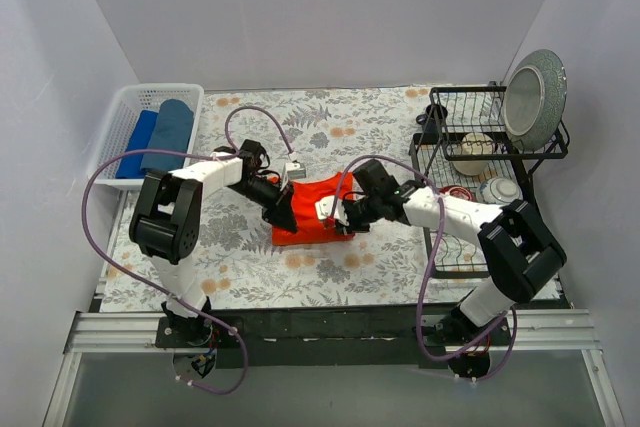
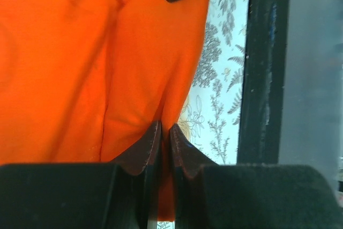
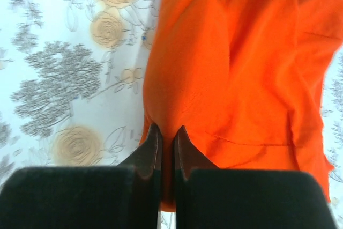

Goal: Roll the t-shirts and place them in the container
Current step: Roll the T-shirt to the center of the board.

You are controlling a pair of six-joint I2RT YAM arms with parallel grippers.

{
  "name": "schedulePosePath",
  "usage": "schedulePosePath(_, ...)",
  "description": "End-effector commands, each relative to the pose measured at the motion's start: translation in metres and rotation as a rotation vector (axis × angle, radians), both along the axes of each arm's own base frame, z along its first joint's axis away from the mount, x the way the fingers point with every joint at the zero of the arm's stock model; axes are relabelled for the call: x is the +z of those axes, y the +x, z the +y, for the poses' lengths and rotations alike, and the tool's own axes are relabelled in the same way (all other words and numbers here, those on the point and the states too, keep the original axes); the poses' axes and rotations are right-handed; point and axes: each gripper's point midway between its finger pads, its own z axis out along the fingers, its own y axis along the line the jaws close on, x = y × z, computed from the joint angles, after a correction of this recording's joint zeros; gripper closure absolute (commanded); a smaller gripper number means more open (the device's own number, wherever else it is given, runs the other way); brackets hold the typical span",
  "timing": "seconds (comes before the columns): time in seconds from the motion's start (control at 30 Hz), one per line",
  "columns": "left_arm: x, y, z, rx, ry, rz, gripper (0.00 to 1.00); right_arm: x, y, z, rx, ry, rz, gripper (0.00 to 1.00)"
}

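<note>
Surface: floral tabletop (image 1: 380, 117) inside plain grey walls.
Orange-red t-shirt (image 1: 312, 209): bunched at frame centre, between both arms.
Left end effector (image 2: 165, 130): closed tight, pinching the shirt's left edge.
Right end effector (image 3: 166, 131): closed tight, pinching the shirt's right edge.
Blue t-shirts (image 1: 160, 137): lying in the white basket (image 1: 125, 107), upper left.

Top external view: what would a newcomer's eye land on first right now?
The bright orange-red t-shirt lies bunched mid-table on the floral tablecloth, with the left end effector and right end effector each shut on an edge from opposite sides. Next come two rolled blue t-shirts in the white basket far left, and the big grey plate standing in the black dish rack on the right.
</note>
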Motion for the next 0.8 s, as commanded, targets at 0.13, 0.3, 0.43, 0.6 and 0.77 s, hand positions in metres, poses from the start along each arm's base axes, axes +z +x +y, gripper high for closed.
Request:
schedulePosePath(0.13, 0.022, 0.004, 0.011, 0.03, 0.0, 0.207, 0.98, 0.009, -0.052, -0.037, 0.084, -0.174, 0.529, 0.99)
schedulePosePath(0.3, 0.008, 0.02, 0.009, 0.043, 0.017, 0.286, 0.98, 0.001, -0.039, -0.04, 0.048, -0.21, 0.782, 0.99)
schedulePosePath(0.43, 0.0, 0.043, 0.009, 0.069, 0.016, 0.287, 0.97, -0.013, -0.026, -0.04, 0.028, -0.226, 0.869, 0.99)
schedulePosePath(0.6, -0.012, 0.059, 0.013, 0.068, 0.038, 0.299, 0.94, -0.027, -0.007, -0.041, -0.013, -0.248, 0.939, 0.99)
schedulePosePath(0.77, -0.018, 0.069, 0.025, 0.077, 0.063, 0.237, 0.85, -0.053, 0.015, -0.036, -0.059, -0.304, 0.96, 0.99)
